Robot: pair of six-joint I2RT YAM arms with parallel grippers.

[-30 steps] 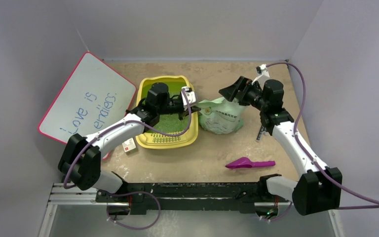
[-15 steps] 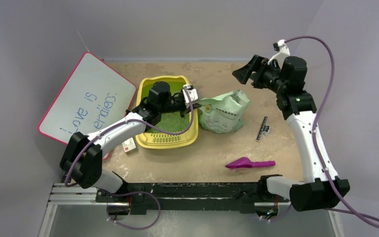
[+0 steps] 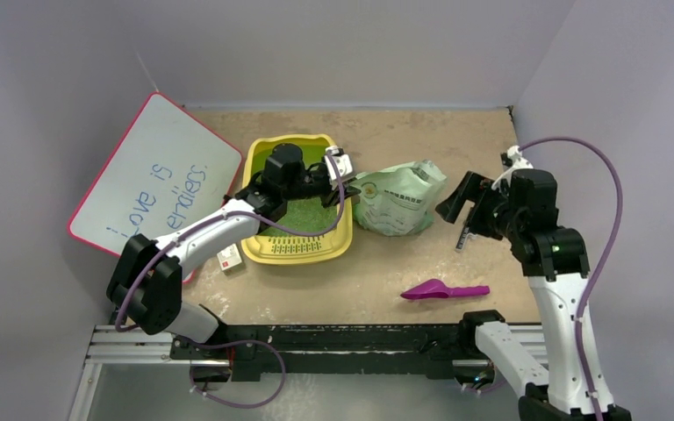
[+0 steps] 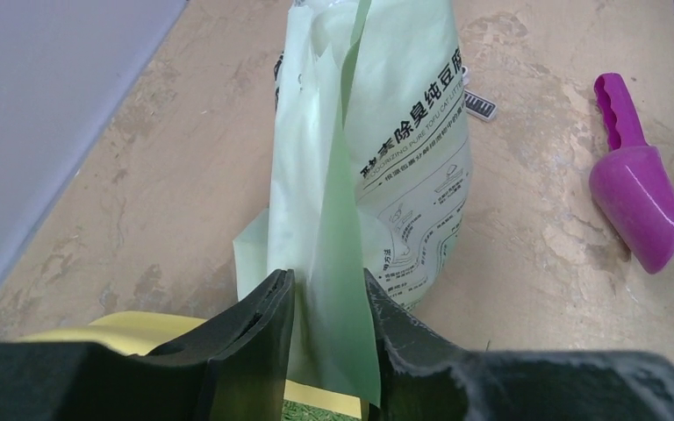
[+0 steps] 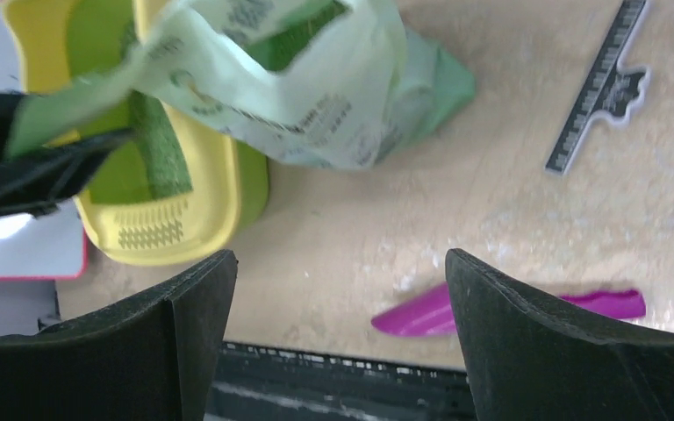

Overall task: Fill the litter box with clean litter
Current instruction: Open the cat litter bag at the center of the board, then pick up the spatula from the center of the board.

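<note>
Now your left gripper (image 4: 326, 294) is hanging over the right rim of the litter box (image 3: 298, 250), jaws slightly parted around the bag (image 3: 399, 203) flap. Bag is lying just right of the box, long axis left-right. Your right gripper (image 5: 338, 263) is hovering wide open, farther right.

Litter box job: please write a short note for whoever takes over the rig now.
Left hand: partly open, bag flap between its fingers, over the litter box's right rim.
Right hand: open, empty, raised over the table's right side.
Done: green litter lies in the litter box; the bag rests beside it.
Purple scoop: on the table.
To do: check the level, pour more if needed.
</note>
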